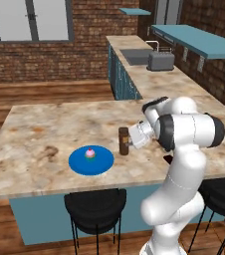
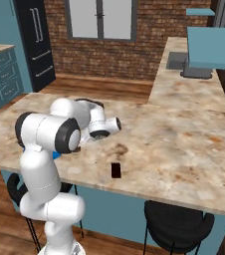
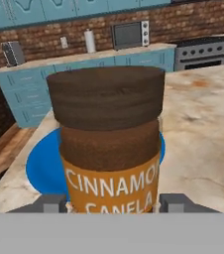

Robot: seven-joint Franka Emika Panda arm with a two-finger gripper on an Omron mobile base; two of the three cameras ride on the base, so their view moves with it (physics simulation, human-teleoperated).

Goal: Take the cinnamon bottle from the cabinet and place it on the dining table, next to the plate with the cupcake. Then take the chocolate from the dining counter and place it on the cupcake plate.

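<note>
- Toaster (image 1: 161, 61) sits on the far counter run, just beside the sink (image 1: 136, 56), in your left base view.
- Blue wall shelf (image 1: 199, 40) hangs over that counter; smaller one (image 1: 134, 11) further back.
- Two black stools (image 1: 95, 209) tucked under the near counter edge; you see the second (image 1: 223, 193) at right.
- Window (image 1: 32, 19) in the brick back wall.
- Hand view: microwave (image 3: 130, 33) on the teal cabinets, paper towel roll (image 3: 89, 40) just left of it, stove (image 3: 206, 51) at right.
- Dark fridge (image 2: 37, 42) at left in your right base view.
</note>
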